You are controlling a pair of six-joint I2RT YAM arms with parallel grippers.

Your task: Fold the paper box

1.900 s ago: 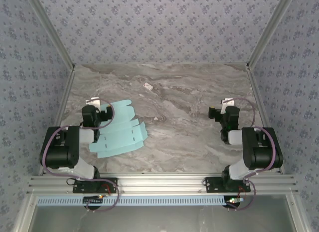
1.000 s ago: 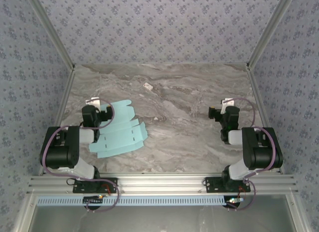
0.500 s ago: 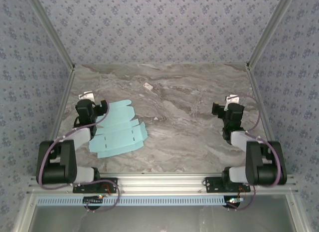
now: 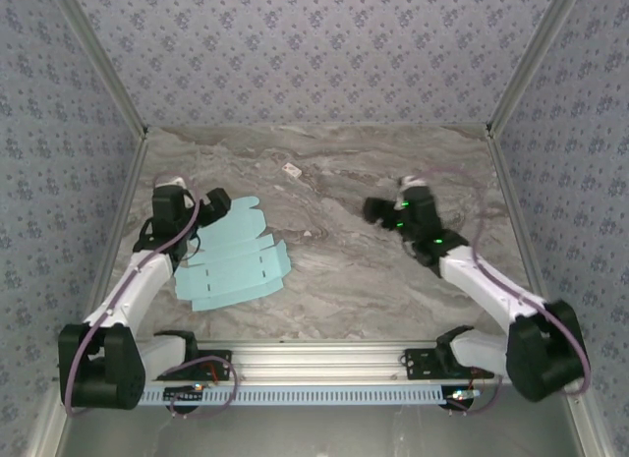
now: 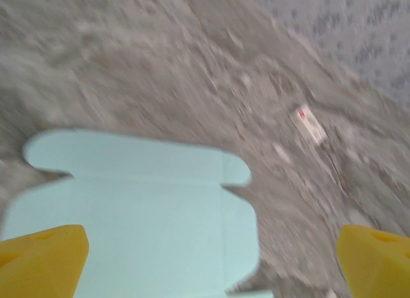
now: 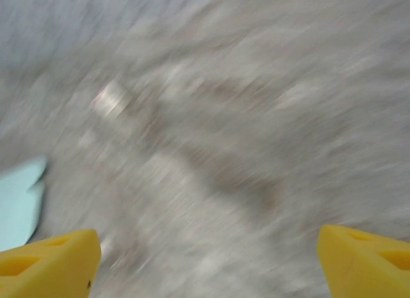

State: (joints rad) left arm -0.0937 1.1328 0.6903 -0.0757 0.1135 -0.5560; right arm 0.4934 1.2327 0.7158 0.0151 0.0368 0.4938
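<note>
Right arm (image 4: 482, 280) has swung inward; its blurred view crops the paper box (image 6: 16, 205).

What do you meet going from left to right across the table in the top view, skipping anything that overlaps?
Paper box → tag → right fingers. The left fingers hang over the box's far edge, so they are left out.

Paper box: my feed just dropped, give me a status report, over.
Left gripper open, above box. Right gripper open above table, apart from box. Box flat, unfolded. Tag beyond it, not touching.
</note>
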